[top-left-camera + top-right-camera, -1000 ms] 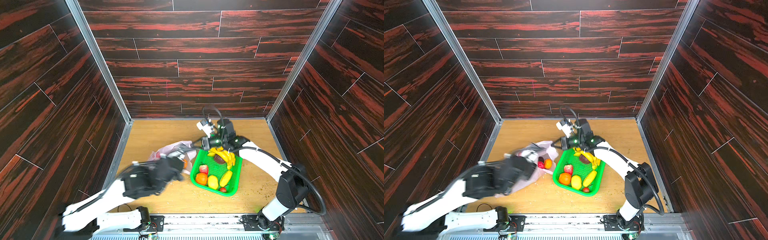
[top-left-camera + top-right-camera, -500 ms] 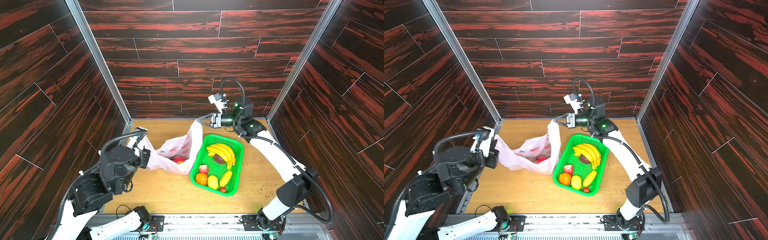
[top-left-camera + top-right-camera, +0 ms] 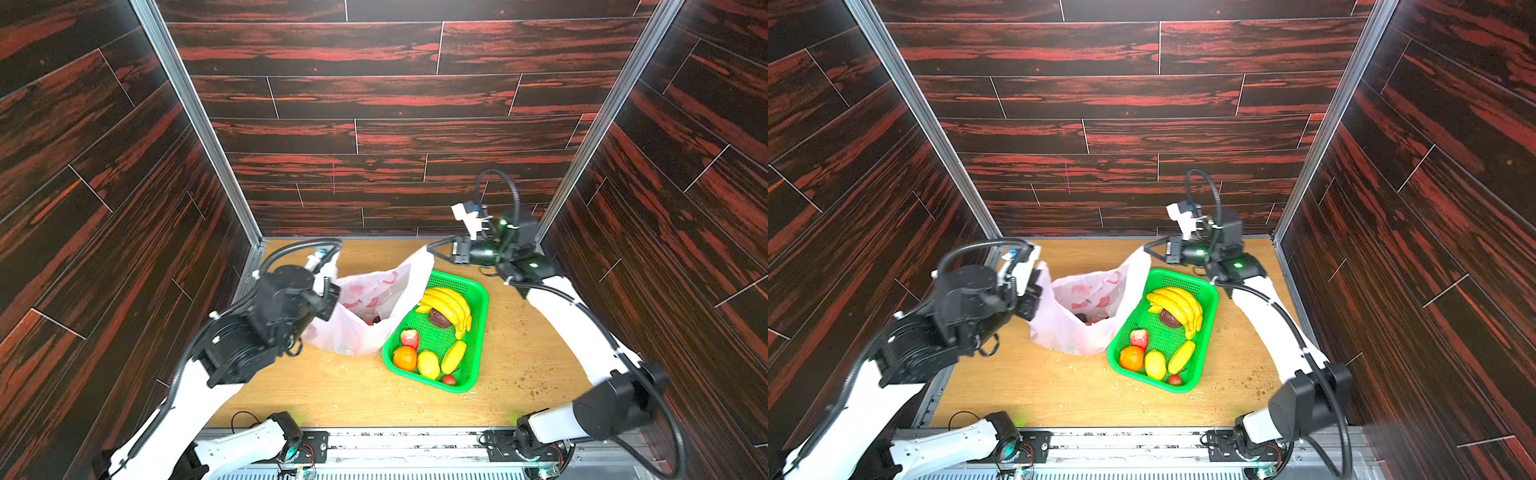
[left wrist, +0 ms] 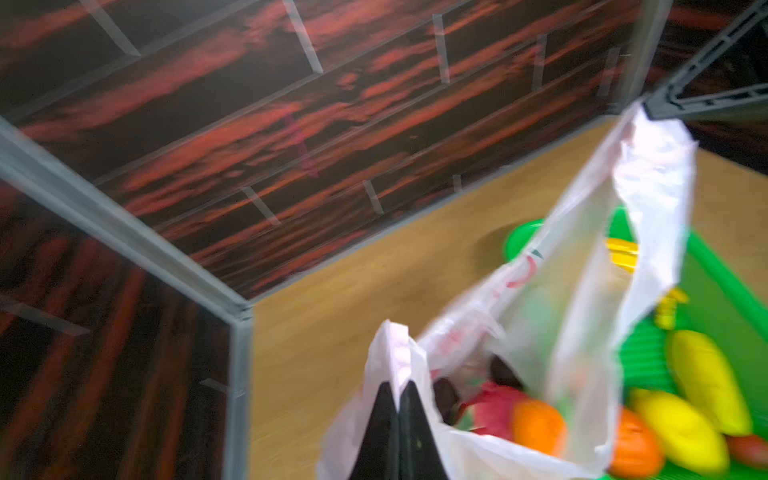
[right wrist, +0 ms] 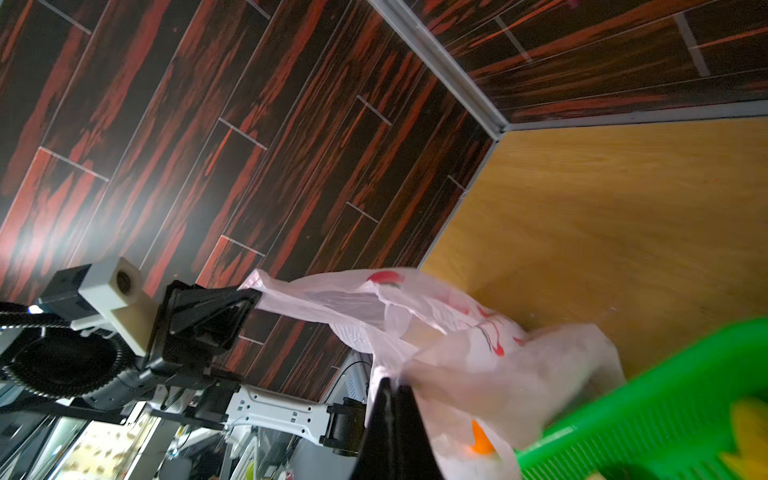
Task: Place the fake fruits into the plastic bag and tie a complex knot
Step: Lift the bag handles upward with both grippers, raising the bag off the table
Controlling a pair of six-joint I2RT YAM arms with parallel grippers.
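Bag (image 3: 365, 316): strung up open, bottom on the table (image 3: 332, 395), just beside green basket (image 3: 478, 291)
Fruits (image 4: 536, 424): few inside; rest sit in the basket
Left gripper (image 4: 399, 390): pinching one handle (image 4: 392, 353)
Right gripper (image 5: 392, 384): pinching the other (image 3: 419, 266); thin film might slip or tear, then mouth flops shut, fruit spills

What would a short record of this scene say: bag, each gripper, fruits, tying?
bag: thin translucent whitish-pink plastic bag, stretched open between both grippers
left gripper: shut on one bag handle
right gripper: shut on the other handle
in bag: glossy orange toy fruit, red toy fruit
in green perforated plastic basket: yellow banana bunch, others
tied: no, handles apart
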